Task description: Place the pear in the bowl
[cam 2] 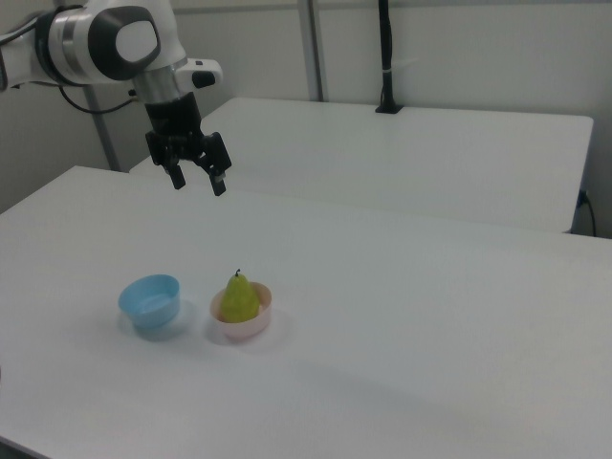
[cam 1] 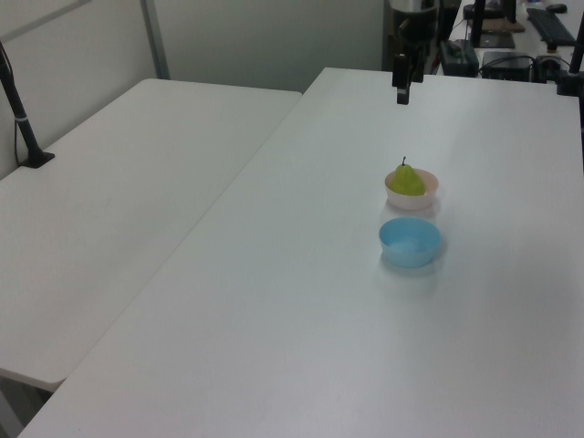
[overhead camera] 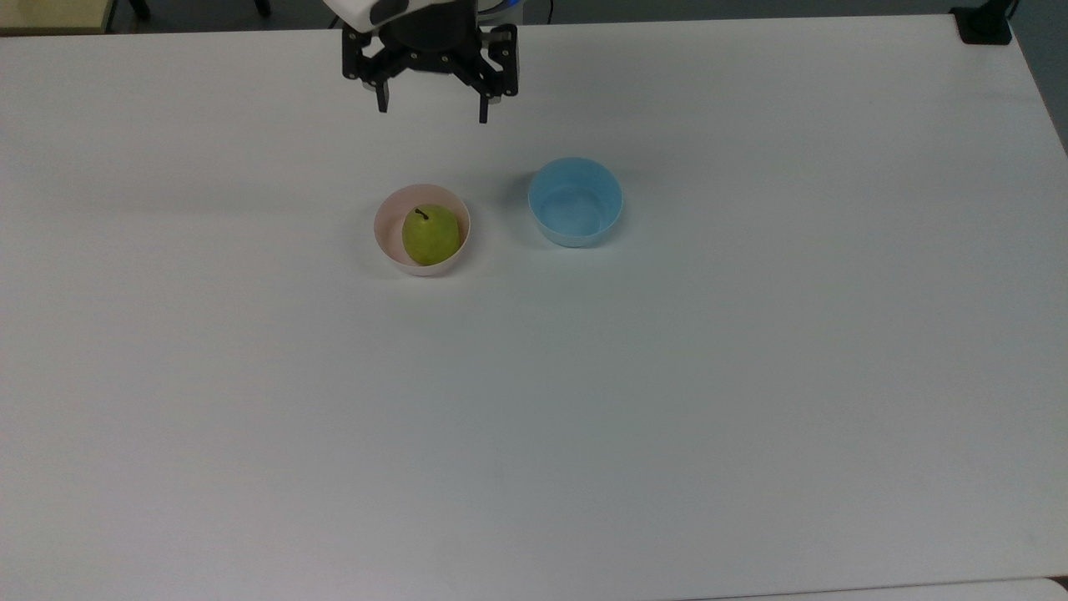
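Hanging well above the white table (overhead camera: 751, 376), the end effector (overhead camera: 431, 104) points straight down, fingers spread apart and holding nothing. The pear (overhead camera: 430, 234) sits upright inside the pink bowl (overhead camera: 385, 238), stem up. A blue bowl (overhead camera: 576, 203) stands just beside it, at the top view's right.

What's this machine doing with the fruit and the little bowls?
A robot arm is putting a pear into the pink bowl, and that looks done: the pear sits upright inside it, stem up. The gripper hangs open and empty above the table, well clear of the fruit. A light blue bowl stands beside the pink one with nothing in it.
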`<state>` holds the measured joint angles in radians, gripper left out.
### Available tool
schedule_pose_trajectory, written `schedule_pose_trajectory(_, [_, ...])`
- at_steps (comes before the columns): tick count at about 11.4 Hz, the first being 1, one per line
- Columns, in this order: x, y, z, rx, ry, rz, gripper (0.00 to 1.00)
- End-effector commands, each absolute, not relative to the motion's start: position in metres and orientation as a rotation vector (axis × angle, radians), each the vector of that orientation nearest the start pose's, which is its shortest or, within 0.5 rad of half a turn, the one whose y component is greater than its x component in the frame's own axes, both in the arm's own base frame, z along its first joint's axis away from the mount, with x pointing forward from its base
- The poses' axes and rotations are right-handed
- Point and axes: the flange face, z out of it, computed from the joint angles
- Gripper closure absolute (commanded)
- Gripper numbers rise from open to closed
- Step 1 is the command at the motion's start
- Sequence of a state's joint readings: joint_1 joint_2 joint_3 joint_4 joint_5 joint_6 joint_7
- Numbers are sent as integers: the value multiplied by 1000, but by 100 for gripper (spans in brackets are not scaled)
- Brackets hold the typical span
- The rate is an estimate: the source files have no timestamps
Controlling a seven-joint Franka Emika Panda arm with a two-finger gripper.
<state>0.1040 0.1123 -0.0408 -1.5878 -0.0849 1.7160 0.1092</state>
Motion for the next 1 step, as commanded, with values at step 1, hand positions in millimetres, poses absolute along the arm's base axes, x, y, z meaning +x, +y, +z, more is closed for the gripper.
schedule_pose_trajectory(1, [579, 18, 581, -3209, 119, 15, 0])
